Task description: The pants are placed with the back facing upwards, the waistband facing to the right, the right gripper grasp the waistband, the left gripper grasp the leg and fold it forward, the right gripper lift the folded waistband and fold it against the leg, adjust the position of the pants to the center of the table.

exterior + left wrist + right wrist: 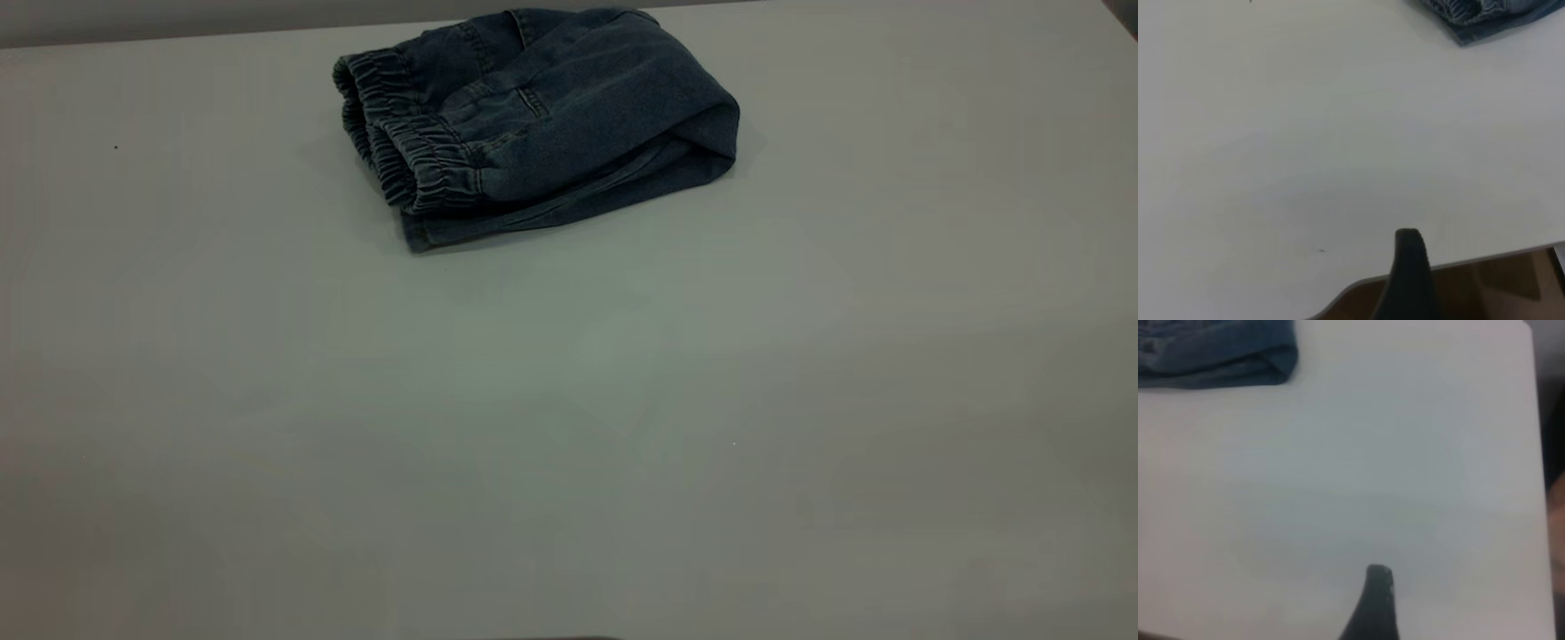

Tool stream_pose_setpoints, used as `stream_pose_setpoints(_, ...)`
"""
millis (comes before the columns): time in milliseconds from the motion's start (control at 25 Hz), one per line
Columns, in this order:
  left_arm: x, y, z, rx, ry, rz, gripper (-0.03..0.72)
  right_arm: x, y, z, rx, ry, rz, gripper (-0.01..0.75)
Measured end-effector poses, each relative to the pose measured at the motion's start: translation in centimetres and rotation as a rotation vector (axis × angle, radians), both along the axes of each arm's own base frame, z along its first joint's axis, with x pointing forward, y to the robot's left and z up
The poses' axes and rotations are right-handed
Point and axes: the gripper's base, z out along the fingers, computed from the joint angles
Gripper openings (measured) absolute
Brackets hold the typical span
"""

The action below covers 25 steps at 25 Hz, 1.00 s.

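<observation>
The pants (pixel 551 116) lie folded into a compact blue denim bundle at the back middle of the table (pixel 569 427). The gathered waistband (pixel 404 156) is doubled over on the bundle's left side, and a rounded fold forms its right end. The printed leg is hidden inside the folds. Neither arm shows in the exterior view. A dark tip of my left gripper (pixel 1408 267) hangs over the table's edge, far from the pants (pixel 1485 13). A dark tip of my right gripper (pixel 1375 600) hovers over bare table, well away from the pants (pixel 1211 353). Neither gripper holds anything.
The table's edge (pixel 1471 257) runs close by the left gripper, with brown floor (pixel 1498 287) beyond it. Another edge of the table (pixel 1533 453) lies to one side of the right gripper. A grey wall strip (pixel 178 22) borders the table's far side.
</observation>
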Motion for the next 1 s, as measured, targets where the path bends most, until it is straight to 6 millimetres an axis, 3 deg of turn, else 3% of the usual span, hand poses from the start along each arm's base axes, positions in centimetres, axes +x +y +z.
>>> stream_pose_setpoints(280, 0.0, 0.0, -0.01, 0.0, 0.001, 0.0, 0.514, 0.06, -0.56, 0.01, 0.024, 0.002, -0.089, 0.586)
stream_pose_setpoints(1000, -0.02, 0.0, -0.01, 0.0, 0.0, 0.0, 0.514, 0.08, -0.58, 0.02, 0.026, 0.0, -0.093, 0.586)
